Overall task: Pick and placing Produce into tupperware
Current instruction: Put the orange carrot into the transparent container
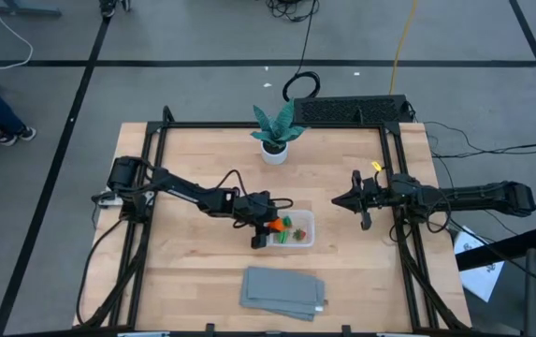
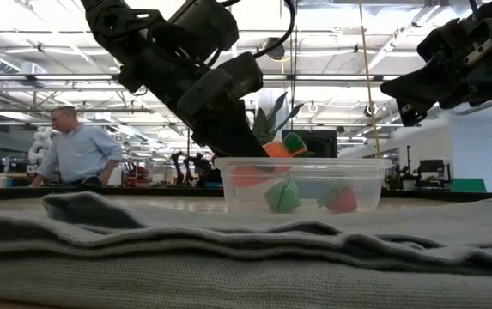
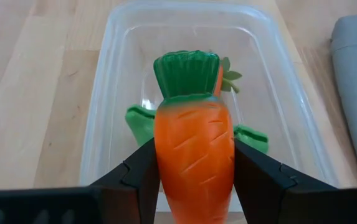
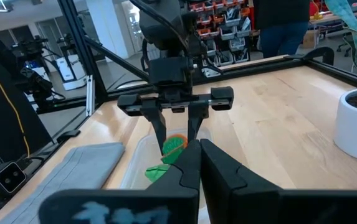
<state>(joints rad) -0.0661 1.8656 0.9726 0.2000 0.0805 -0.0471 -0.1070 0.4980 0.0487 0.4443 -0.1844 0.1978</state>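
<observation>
The clear tupperware (image 1: pixel 309 230) stands on the wooden table, right of centre. On its floor lie a green pod (image 3: pixel 142 122) and a red berry-like piece (image 2: pixel 342 200). My left gripper (image 1: pixel 264 230) reaches in from the table's left and is shut on the orange carrot (image 3: pixel 195 158), which hangs over the tupperware's left end, its green top (image 3: pixel 186 73) pointing away from the fingers. In the low view the carrot's top (image 2: pixel 285 144) shows above the rim. My right gripper (image 1: pixel 340 199) waits shut, off to the right of the tupperware. My left gripper pinches the carrot's orange body (image 3: pixel 166 163) between its two fingers (image 3: pixel 136 177), one on each side. The fingers slant down from the table's left and lie along the carrot. The carrot tilts over the tupperware's left end; whether it touches the floor I cannot tell.
A flat grey folded cloth (image 1: pixel 283 291) lies near the table's front edge. A teal-leaved plant in a white pot (image 1: pixel 275 133) stands at the far edge. A dark frame (image 1: pixel 394 178) borders the table. A person (image 2: pixel 78 154) stands in the room behind.
</observation>
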